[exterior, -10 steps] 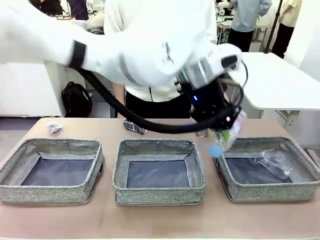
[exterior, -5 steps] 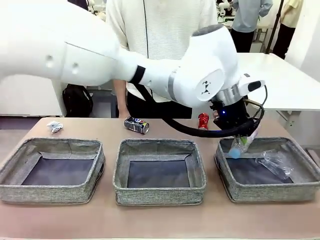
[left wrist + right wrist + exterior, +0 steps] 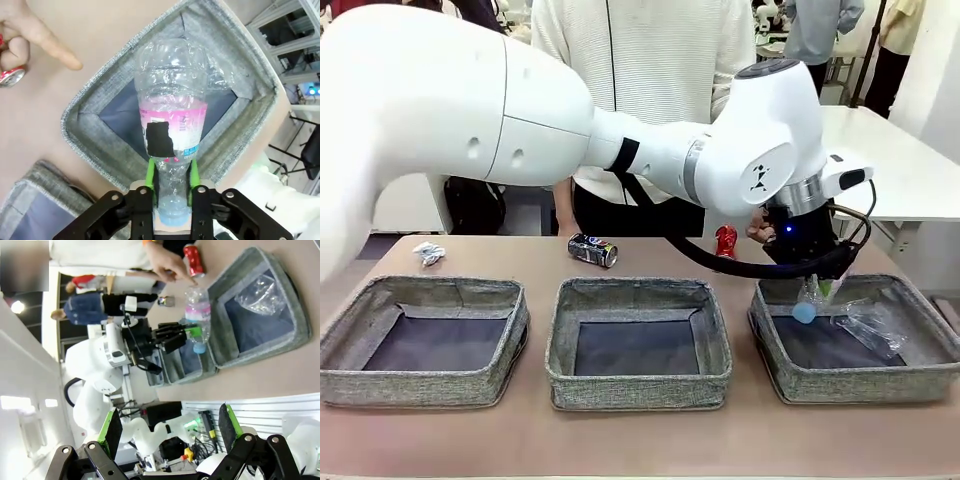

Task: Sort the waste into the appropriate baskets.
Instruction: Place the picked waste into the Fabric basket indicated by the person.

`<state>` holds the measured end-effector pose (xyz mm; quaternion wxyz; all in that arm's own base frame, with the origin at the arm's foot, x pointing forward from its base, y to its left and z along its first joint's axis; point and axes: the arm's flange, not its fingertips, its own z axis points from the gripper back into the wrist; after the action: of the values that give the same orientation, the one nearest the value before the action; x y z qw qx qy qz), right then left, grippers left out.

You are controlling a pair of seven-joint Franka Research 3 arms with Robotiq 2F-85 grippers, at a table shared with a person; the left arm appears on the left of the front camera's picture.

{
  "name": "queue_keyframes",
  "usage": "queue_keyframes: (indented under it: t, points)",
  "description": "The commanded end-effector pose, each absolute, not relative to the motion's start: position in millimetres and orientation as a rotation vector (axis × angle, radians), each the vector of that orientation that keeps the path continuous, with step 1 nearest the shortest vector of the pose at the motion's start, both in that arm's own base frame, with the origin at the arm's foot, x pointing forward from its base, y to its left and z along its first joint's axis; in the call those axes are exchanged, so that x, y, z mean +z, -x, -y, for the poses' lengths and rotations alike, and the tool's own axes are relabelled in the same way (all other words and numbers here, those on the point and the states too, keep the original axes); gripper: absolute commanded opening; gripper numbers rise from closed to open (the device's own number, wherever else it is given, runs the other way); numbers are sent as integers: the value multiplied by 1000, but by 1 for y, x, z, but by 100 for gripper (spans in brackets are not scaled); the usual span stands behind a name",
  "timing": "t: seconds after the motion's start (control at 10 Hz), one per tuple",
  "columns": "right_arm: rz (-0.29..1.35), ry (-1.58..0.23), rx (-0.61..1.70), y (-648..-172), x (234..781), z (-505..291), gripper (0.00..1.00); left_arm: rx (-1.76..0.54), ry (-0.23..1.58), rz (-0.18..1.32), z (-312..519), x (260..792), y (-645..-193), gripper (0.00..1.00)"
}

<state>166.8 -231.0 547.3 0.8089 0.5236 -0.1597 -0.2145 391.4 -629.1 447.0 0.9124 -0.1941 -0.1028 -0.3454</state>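
1. Your right gripper (image 3: 169,432) is up in the air, well away from the baskets. Its two fingers stand wide apart, with nothing between them.
2. On your side of the table (image 3: 640,440) three grey baskets sit in a row: the left basket (image 3: 420,388), the middle basket (image 3: 638,390) and the right basket (image 3: 860,385).
3. You can see the dark bottoms of the left and middle baskets.
4. The plastic film (image 3: 868,328) lies inside the right basket, toward its right side.
5. Your left arm reaches all the way across to the right basket. Your left gripper (image 3: 171,170) hangs over that basket, near its back left part.
6. The left gripper holds the bottle (image 3: 172,90). The green pads (image 3: 150,172) press on both sides of it, close to the cap end.
7. The bottle hangs with its blue cap (image 3: 804,312) pointing down, above the bottom of the basket. You cannot tell if it touches the basket wall.
8. Behind the baskets, the dark can (image 3: 593,250) lies on its side on the table, past the middle basket.
9. The red can (image 3: 726,241) stands on the table past the gap between the middle and right baskets.
10. The paper wad (image 3: 429,253) sits on the table behind the left basket.
11. The person's hand (image 3: 30,35) is just beside the red can. One finger sticks out toward the right basket.
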Motion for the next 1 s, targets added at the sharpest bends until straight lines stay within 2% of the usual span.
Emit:
queue_keyframes:
  t: [0.0,0.3,0.6,0.8,0.9]
  points:
    - [338,-1119,-441,-166,550,233,100,-725,375,220,630,449,-395,100]
    - [338,-1119,-441,-166,550,233,100,-728,381,225,629,452,-394,97]
    - [338,-1119,-441,-166,550,233,100,-726,396,203,621,461,-390,100]
    - [342,-1120,-458,-167,547,231,100,-748,435,102,600,487,-377,100]
    - [316,-1152,-449,-173,545,233,100,-744,450,95,571,518,-361,100]
